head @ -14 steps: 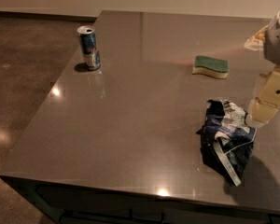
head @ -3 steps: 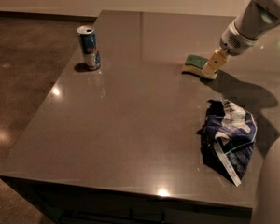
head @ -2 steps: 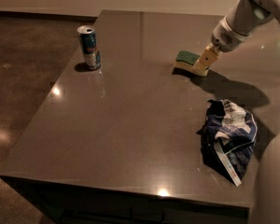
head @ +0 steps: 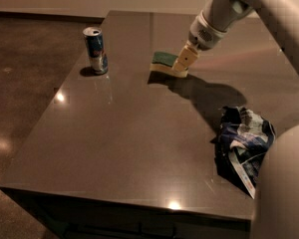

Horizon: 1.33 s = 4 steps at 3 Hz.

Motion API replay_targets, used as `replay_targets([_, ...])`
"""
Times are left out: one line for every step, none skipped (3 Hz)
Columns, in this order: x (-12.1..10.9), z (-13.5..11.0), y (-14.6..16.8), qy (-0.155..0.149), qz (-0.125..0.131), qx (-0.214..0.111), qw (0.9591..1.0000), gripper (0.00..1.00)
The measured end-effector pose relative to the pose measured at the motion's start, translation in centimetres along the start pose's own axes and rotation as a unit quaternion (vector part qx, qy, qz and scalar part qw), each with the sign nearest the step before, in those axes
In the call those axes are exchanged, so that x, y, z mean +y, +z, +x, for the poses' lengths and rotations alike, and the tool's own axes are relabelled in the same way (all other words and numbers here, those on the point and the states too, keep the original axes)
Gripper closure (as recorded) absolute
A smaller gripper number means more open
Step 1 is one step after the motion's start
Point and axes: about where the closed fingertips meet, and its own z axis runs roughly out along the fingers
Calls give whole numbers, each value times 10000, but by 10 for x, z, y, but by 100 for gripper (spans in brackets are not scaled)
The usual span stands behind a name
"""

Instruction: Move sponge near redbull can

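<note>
The sponge (head: 163,62), green on top with pale yellow foam below, is in the middle of the far half of the table. My gripper (head: 182,63) reaches down from the upper right and is shut on the sponge's right end, holding it just above the tabletop with a shadow underneath. The redbull can (head: 95,50), blue and silver, stands upright near the table's left edge, about a can's height and a half to the left of the sponge.
A crumpled dark blue-and-white foil bag (head: 243,146) lies at the right front of the grey table (head: 119,148). My arm (head: 249,4) crosses the upper right. The table's left edge drops to a brown floor (head: 20,83), its front edge to a dark cabinet front.
My gripper came in from the right, took hold of the sponge and has carried it leftward across the table toward the can. The can and bag have not moved.
</note>
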Motion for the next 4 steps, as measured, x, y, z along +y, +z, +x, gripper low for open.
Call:
replay_targets([21, -42, 29, -479, -217, 57, 9986, 100])
replay_targets([30, -66, 48, -734, -275, 137, 9968, 100])
replay_targets([35, -93, 77, -1091, -283, 291, 9932, 90])
replay_targets([37, -100, 87, -1183, -292, 340, 9920, 59])
